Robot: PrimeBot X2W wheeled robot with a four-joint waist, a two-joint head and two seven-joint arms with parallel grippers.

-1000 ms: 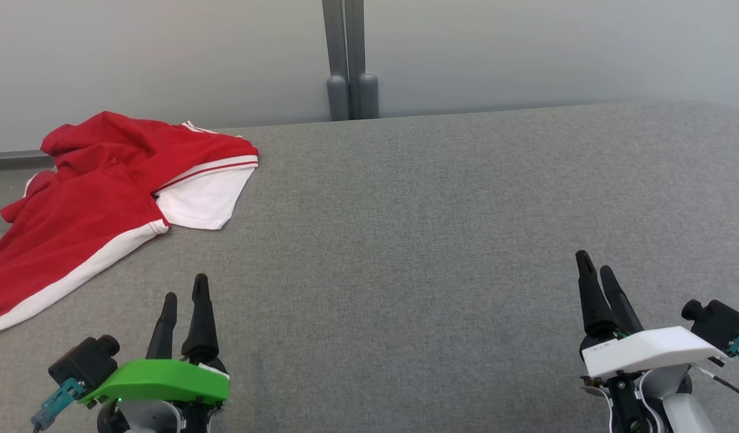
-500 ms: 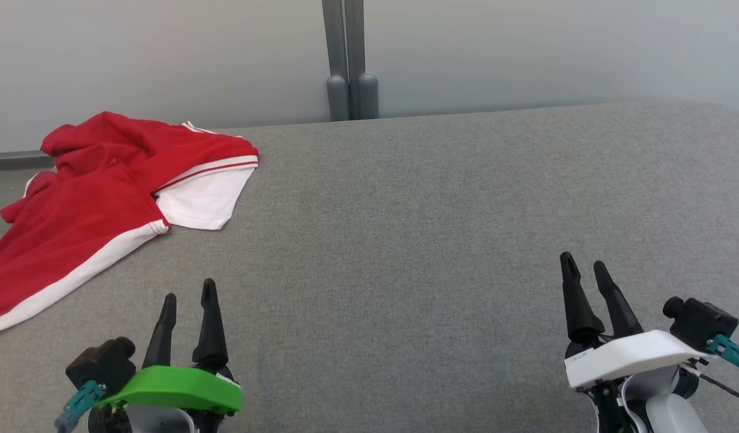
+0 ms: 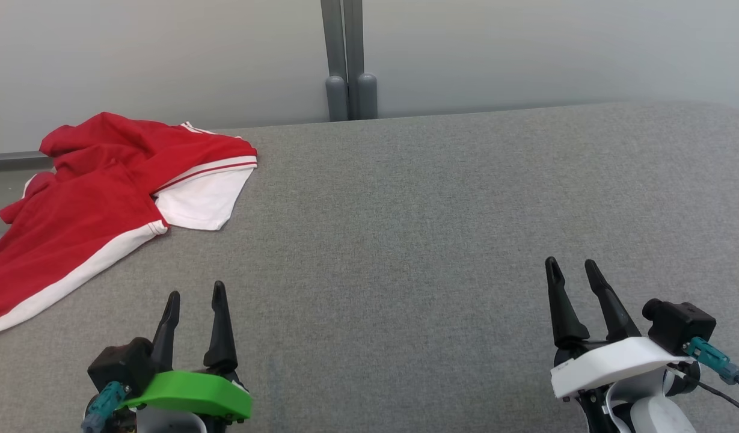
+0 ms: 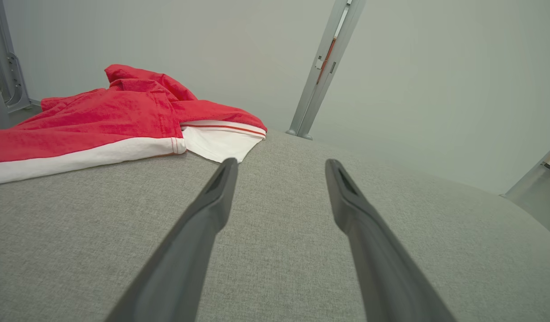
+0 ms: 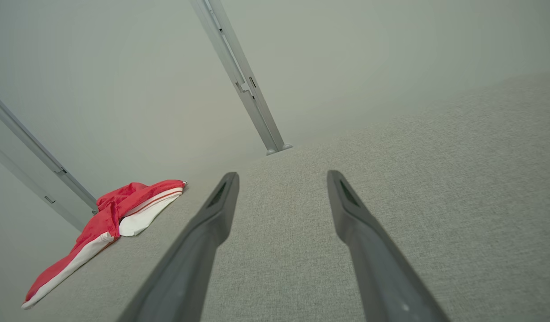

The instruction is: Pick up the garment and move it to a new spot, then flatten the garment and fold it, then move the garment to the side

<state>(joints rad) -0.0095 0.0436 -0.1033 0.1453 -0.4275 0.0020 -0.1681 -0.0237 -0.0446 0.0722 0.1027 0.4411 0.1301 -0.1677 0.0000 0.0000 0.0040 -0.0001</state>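
The garment (image 3: 98,198) is a crumpled red piece with white trim, lying at the far left of the grey table, partly over its left edge. In the left wrist view the garment (image 4: 122,120) lies ahead and to the left; in the right wrist view the garment (image 5: 109,223) is small and far off to the left. My left gripper (image 3: 196,294) hovers open at the lower left, well short of the cloth, with nothing between its fingers. My right gripper (image 3: 572,269) stands open at the lower right over bare table.
The grey fabric table (image 3: 417,204) spans the view. A pale wall with a grey vertical post (image 3: 348,60) runs along its far edge. A metal frame (image 4: 6,71) stands behind the garment at the left.
Both grippers have turned nearly in place; the left shifted slightly right, the right shifted left. The garment has not moved.
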